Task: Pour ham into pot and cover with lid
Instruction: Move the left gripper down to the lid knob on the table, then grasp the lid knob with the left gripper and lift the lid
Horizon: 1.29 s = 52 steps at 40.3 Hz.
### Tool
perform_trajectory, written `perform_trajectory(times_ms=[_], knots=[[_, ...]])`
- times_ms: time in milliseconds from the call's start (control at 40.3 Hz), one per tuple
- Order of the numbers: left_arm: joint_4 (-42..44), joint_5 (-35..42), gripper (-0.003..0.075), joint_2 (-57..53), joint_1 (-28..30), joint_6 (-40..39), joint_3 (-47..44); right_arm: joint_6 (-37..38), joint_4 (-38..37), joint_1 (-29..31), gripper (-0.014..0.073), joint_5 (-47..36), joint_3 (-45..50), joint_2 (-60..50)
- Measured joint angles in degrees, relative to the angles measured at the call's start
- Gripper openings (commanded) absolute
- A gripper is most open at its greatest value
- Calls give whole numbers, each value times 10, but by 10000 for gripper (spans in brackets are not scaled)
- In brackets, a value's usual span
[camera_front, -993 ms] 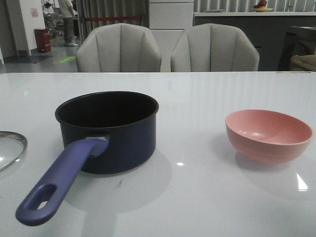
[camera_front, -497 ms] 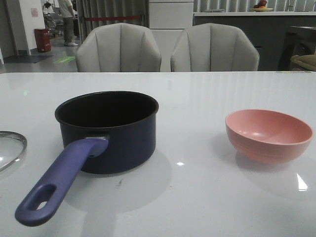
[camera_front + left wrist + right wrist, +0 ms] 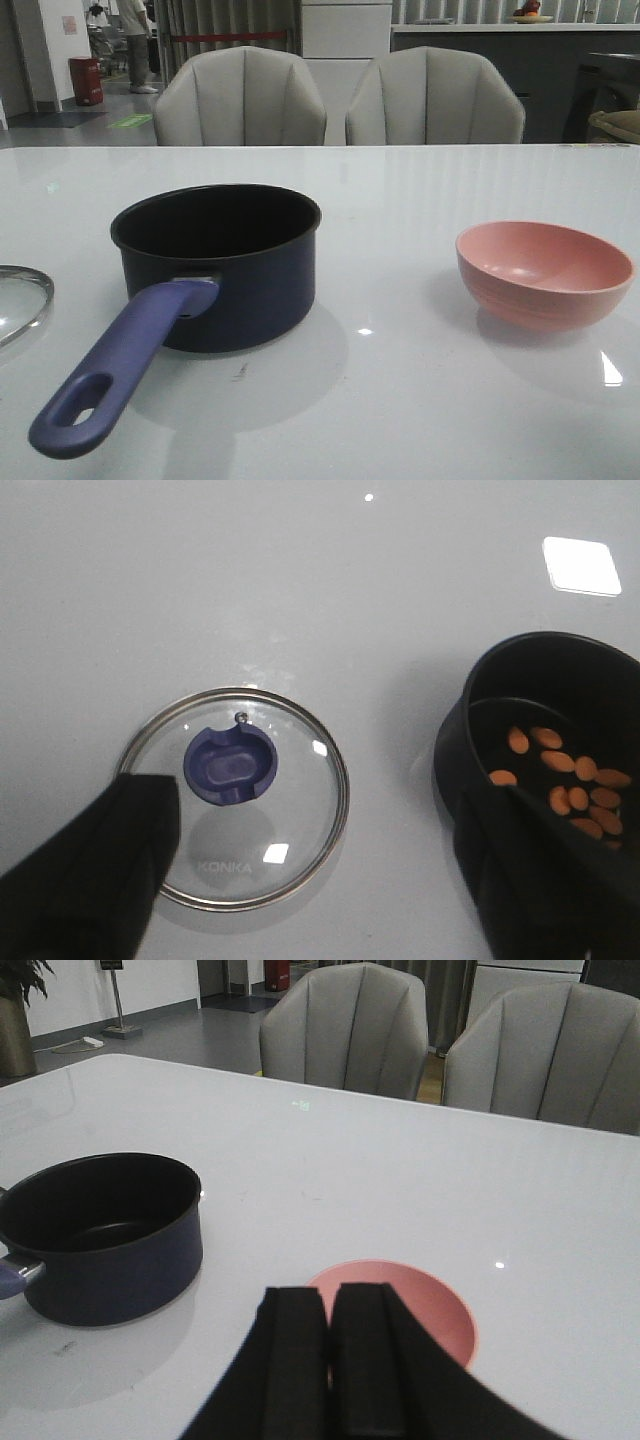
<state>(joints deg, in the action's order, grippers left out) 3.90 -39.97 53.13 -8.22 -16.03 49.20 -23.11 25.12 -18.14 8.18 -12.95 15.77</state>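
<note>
Since ham [image 3: 560, 775] is already lying as orange chunks on pot [image 3: 222, 262] floor, pouring looks done; lid [image 3: 238, 798] is resting flat on table [image 3: 420, 190] just beside pot, knob up, awaiting pickup; left gripper [image 3: 330, 880] is hovering over lid, fingers spread; right gripper [image 3: 328, 1335] is sitting pressed together above empty pink bowl [image 3: 543, 272].

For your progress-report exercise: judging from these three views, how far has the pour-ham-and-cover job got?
Done: the ham lies inside the pot, and the pink bowl stands upright and empty on the table. In hand: the left gripper hovers open above the lid, which lies flat beside the pot. The right gripper is shut, holding nothing. Left: grasp the lid's knob and cover the pot.
</note>
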Motion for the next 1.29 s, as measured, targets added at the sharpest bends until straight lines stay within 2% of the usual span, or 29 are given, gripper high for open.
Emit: perform_trajectory(times_ms=[273,695,1043,1291], knots=[[-12,-78,594,184,50,3,107,0,0,0,152,0,0,0],[-39,-202,611,430,56,19,226,0,0,0,152,0,0,0],[-12,-221,608,494,66,10,279,0,0,0,152,0,1,0],[-47,-220,606,529,87,29,281,0,0,0,152,0,1,0]])
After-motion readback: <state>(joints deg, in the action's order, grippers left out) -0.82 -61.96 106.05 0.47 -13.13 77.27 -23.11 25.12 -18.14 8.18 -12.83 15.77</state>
